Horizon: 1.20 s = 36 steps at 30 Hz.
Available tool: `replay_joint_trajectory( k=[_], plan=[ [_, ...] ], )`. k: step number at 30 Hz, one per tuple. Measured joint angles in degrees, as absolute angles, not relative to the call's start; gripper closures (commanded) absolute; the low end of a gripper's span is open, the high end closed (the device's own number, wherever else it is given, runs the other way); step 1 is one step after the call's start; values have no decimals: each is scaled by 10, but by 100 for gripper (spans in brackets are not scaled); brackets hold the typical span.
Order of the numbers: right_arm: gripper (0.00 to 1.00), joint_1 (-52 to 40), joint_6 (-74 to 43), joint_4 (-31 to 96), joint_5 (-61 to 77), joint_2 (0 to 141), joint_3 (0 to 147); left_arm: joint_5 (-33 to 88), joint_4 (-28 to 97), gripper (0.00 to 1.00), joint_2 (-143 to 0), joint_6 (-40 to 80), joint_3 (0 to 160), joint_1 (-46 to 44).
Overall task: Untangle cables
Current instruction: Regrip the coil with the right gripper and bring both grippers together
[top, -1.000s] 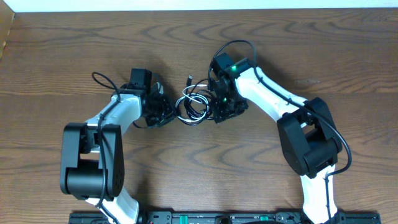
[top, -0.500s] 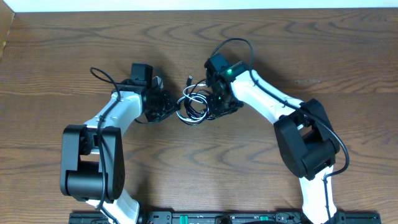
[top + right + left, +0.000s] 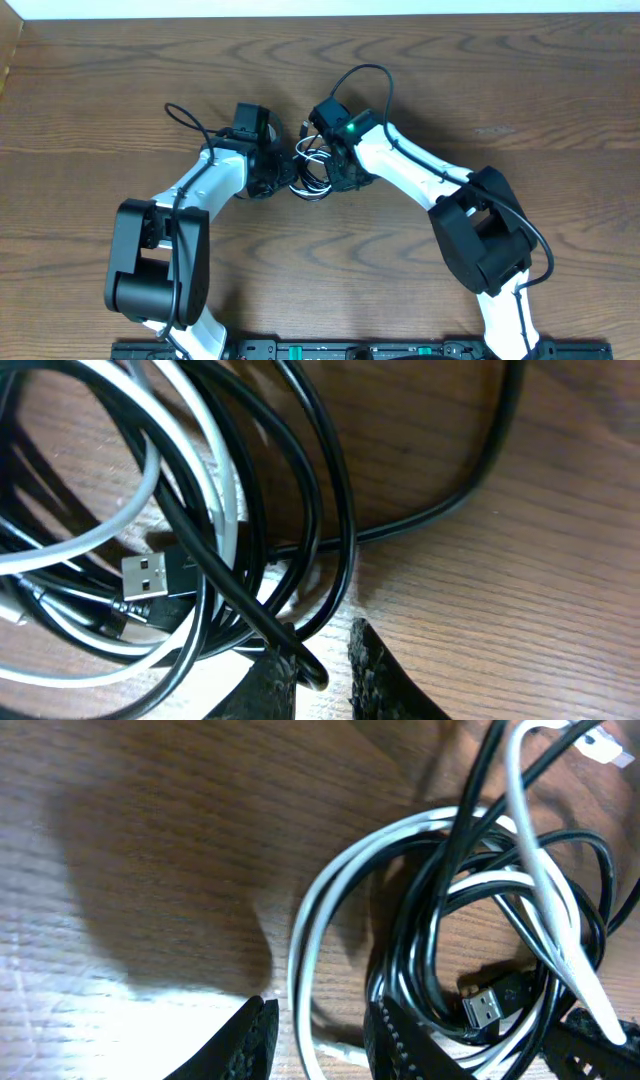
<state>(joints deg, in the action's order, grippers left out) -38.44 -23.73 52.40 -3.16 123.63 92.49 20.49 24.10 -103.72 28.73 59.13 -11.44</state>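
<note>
The black cable (image 3: 320,160) and the white cable (image 3: 299,187) lie tangled in small loops on the table between my two grippers. My left gripper (image 3: 283,178) is at the tangle's left edge. In the left wrist view its jaws (image 3: 320,1042) stand apart with a white cable (image 3: 310,920) loop running loosely between them, and black cable (image 3: 471,800) strands lie to the right. My right gripper (image 3: 336,177) is at the tangle's right edge. Its jaws (image 3: 325,682) stand narrowly apart around a black cable (image 3: 230,590) loop that rests on the left finger. White cable (image 3: 228,510) strands lie behind.
A USB plug (image 3: 485,1008) lies inside the loops, also seen from the right wrist as the USB plug (image 3: 150,575). Another plug end (image 3: 304,127) sticks out above the tangle. Each arm's own thick black wire (image 3: 185,118) arcs above the wooden table (image 3: 520,90).
Both grippers have moved in toward the tangle from either side. The right jaws have narrowed around the black loop. The left jaws keep the same gap.
</note>
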Motion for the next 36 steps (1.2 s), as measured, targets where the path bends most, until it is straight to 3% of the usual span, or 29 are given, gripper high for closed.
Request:
replay_joint_trajectory(
  k=[36],
  plan=[
    [83, -395, -253, 524, -50, 1236, 925, 195, 189, 67, -1059, 331, 593, -140]
  ],
)
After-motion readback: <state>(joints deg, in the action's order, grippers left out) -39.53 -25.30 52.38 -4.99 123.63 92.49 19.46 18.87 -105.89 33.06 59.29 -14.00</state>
